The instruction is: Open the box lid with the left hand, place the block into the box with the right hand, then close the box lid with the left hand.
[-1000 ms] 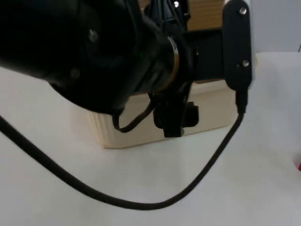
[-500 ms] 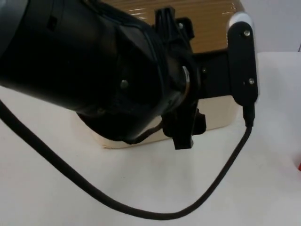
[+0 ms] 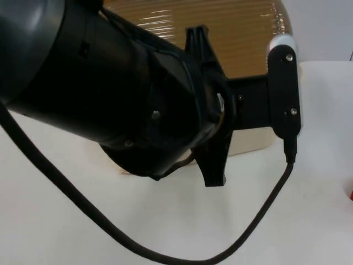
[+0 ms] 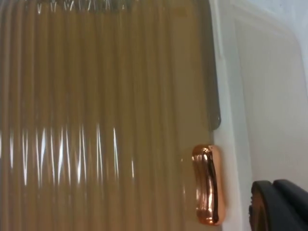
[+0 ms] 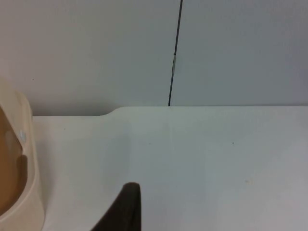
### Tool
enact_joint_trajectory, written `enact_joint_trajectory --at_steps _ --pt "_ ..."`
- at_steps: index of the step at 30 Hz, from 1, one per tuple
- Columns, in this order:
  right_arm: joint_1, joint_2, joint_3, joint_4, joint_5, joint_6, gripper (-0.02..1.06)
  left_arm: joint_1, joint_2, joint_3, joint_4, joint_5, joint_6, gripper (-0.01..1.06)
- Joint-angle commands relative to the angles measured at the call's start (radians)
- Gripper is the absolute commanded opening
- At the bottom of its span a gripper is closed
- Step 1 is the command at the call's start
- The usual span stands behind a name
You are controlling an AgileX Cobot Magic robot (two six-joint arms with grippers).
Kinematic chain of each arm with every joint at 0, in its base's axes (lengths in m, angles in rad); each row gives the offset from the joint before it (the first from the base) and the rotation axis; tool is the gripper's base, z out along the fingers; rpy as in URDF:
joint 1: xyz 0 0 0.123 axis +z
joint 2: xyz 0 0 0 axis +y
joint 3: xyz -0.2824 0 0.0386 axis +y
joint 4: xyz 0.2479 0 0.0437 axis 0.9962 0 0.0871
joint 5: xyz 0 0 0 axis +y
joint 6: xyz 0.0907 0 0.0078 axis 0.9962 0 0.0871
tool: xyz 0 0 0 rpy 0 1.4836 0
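Note:
The cream box (image 3: 255, 141) stands mid-table with its brown ribbed lid (image 3: 231, 33) facing the top camera. My left arm reaches across in front of it. The left gripper (image 3: 216, 168) hangs shut at the box's front edge, and I cannot tell whether it pinches anything. In the left wrist view the ribbed lid (image 4: 106, 120) is very close, with a copper latch (image 4: 207, 185) on its edge beside the cream rim (image 4: 226, 96) and a black fingertip (image 4: 279, 207). A sliver of red (image 3: 351, 194) shows at the table's right edge. My right gripper's fingertip (image 5: 126, 207) waits open over bare table.
White table (image 3: 165, 221) lies in front of the box. In the right wrist view the box's rounded cream corner (image 5: 26, 168) sits beside open table (image 5: 202, 154), which ends at the grey partition wall (image 5: 231, 48).
The left gripper has gone from wide open to shut. The left arm has shifted, and much more of the brown lid now shows above it. The box stays in place.

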Motion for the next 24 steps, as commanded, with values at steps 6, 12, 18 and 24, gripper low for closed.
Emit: enact_joint_trajectory --at_steps 6,12,18,24 --pt "0.005 -0.004 -0.005 -0.002 -0.015 0.003 1.05 0.029 0.000 0.001 0.005 -0.057 -0.031 0.00" --pt "0.005 -0.004 -0.005 -0.002 -0.015 0.007 1.05 0.095 0.000 -0.004 0.005 -0.122 -0.031 0.00" --pt "0.005 -0.004 -0.005 -0.004 -0.015 0.006 1.05 0.100 0.000 -0.059 0.005 -0.165 -0.031 0.00" --pt "0.005 -0.004 -0.005 -0.004 -0.015 0.006 1.05 0.100 0.019 -0.078 0.005 -0.187 -0.024 0.00"
